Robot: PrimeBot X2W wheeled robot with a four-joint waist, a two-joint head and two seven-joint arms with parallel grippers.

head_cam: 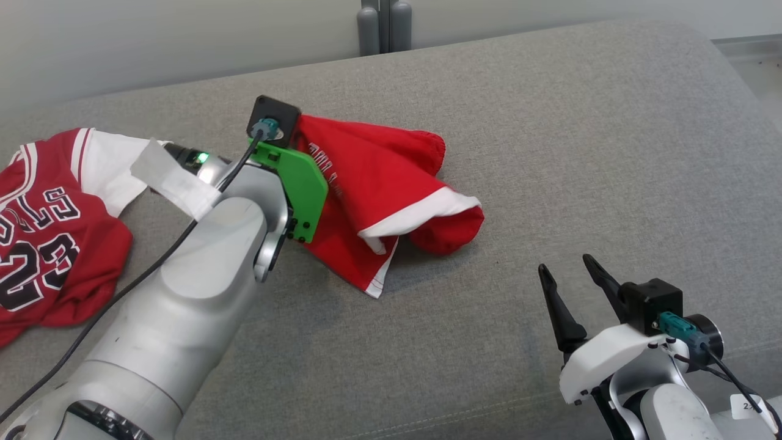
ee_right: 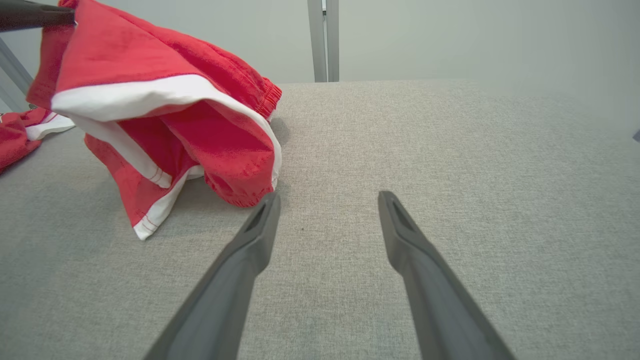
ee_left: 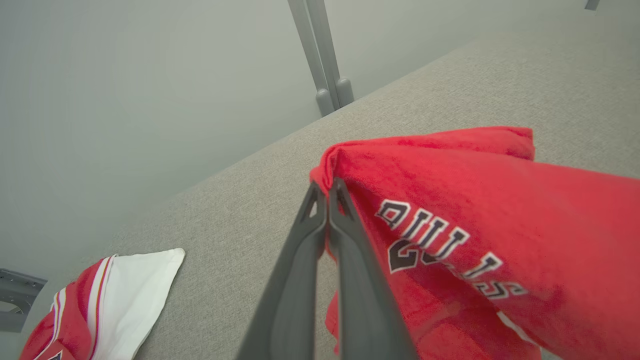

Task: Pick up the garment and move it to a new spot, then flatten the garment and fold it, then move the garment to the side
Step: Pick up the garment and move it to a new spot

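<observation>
The garment is a pair of red shorts with white trim and dark lettering. It hangs partly lifted at the middle of the grey cushioned surface, its lower hem still resting there. In the left wrist view my left gripper is shut on a bunched red edge of the garment. In the head view the left wrist and its green plate cover that grip. My right gripper stands open and empty at the lower right, a little right of the garment; its fingers hover over bare fabric.
A red and white jersey with the number 23 lies crumpled at the far left. Two grey posts rise behind the back edge of the surface. A pale wall stands beyond. Bare grey surface spreads right of the garment.
</observation>
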